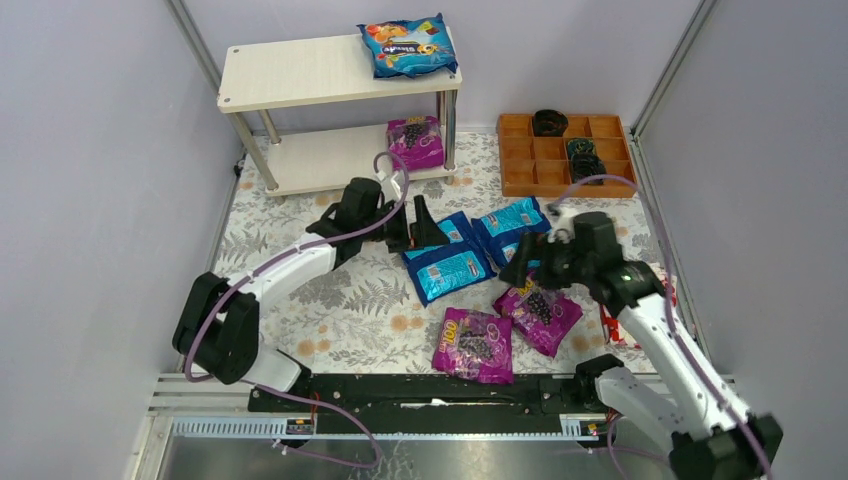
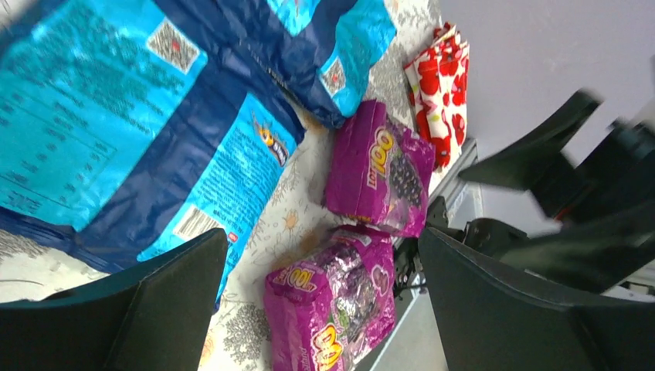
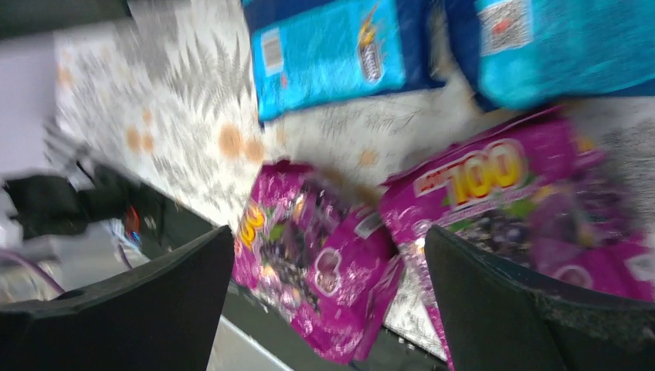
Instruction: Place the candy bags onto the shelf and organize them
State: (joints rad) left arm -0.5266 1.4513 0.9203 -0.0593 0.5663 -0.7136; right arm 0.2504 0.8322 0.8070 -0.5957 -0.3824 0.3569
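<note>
Seen from above, the right arm hides most of the white packet with red flowers (image 2: 442, 77) near the counter's (image 1: 300, 300) right edge; the left wrist view shows it better. The right wrist view is smeared, so the print there is hard to read. I cannot make out the dark lumps in the orange tray (image 1: 520, 165). The shelf (image 1: 300, 72) cuts off no part of the purple bag on its lower board (image 1: 416, 142).

I count six candy bags: three blue, three purple. One blue bag (image 1: 408, 47) lies at the right end of the top board. Mid-counter, back side up, the nearer blue bag (image 1: 450, 268) touches the farther blue bag (image 1: 512, 222). Closer to the arms lie the front purple bag (image 1: 474, 344) and the right purple bag (image 1: 540, 310), just beside each other.

The left hand (image 1: 412, 228) gapes wide and empty at the nearer blue bag's far edge. The right hand (image 1: 528, 262), fingers spread and empty, hovers over the right purple bag
</note>
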